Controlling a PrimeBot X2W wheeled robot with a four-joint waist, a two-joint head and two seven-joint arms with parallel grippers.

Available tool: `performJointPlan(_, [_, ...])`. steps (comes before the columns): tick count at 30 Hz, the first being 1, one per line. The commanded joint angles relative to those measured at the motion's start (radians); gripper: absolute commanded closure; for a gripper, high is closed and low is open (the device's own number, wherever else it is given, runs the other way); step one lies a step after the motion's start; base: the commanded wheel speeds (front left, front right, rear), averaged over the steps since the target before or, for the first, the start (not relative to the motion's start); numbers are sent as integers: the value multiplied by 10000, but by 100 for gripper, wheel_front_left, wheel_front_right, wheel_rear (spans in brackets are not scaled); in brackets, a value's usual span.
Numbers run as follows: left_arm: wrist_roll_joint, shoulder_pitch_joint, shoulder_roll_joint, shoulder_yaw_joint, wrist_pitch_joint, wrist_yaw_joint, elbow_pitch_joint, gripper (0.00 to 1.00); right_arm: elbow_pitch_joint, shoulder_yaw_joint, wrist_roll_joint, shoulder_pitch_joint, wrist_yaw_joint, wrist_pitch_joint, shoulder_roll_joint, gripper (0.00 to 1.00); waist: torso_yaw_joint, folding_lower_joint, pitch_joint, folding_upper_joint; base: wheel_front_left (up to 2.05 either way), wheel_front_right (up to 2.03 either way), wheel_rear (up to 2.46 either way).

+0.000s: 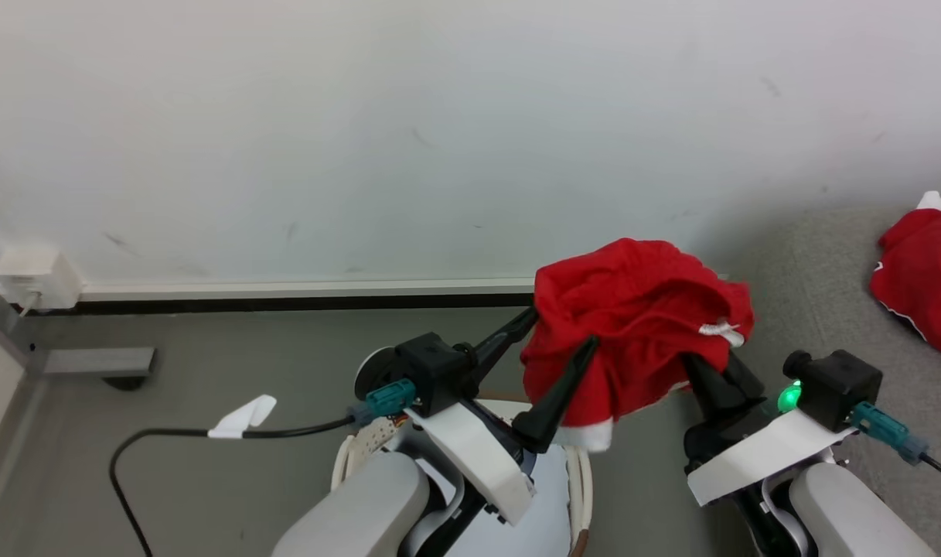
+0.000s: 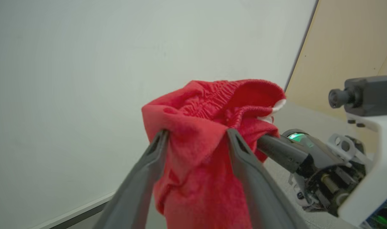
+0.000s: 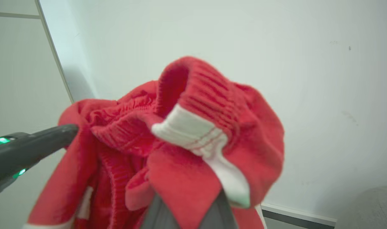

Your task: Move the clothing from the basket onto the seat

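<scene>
In the head view, you have a red garment (image 1: pixel 632 309) lifted clear of the basket (image 1: pixel 581 483), which sits low between your forearms. The garment hangs between both arms. The left gripper (image 1: pixel 563 325) has its fingers spread wide, with the cloth between the bare tips. The right gripper (image 1: pixel 706 363) disappears into the fabric from the other side. The seat (image 1: pixel 826 271) lies to your right, and a second red garment (image 1: pixel 922 278) already rests on it, well apart from the one you carry.

In the left wrist view, the two fingers (image 2: pixel 139 187) stand far apart with red cloth stretched across and hanging between them. That looks like a release, not a pinch.

In the right wrist view, the garment's ribbed waistband and white trim bunch over your own fingers. They sit close together under the cloth, but I cannot tell whether they pinch it. A corner of the seat shows at the lower right.

I judge that one piece is delivered and this one is mid-carry. Swinging it right and releasing it onto the seat remains. I cannot see whether more lies in the basket.
</scene>
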Motion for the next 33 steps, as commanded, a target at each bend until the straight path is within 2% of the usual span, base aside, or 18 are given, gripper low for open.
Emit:
performJointPlan(1, [162,103,22,-15,-105,7,53,0,-155,-237,-75,192,-26,7,-105,100,-213,0,35,0,0,0,0])
performJointPlan(8, [252,144,130,-72,-283,-12,105,0,-778,-1035,-310,262,-25,7,-274,100,-1026,0,192,0,0,0,0])
performJointPlan(18, [651,-85,328,-228,-425,-7,70,0,-1634,-2236,-702,731,-26,8,-497,100,-2760,0,635,0,0,0,0])
performJointPlan(26, [879,-205,472,-315,-511,-121,161,0,-2117,-2886,-987,1183,-26,7,-310,100,-4147,0,1046,0,0,0,0])
performJointPlan(33, [1120,-362,587,-442,-560,-170,293,0,-2456,-3261,-1113,1404,-26,9,-59,100,-4956,0,1374,0,0,0,0])
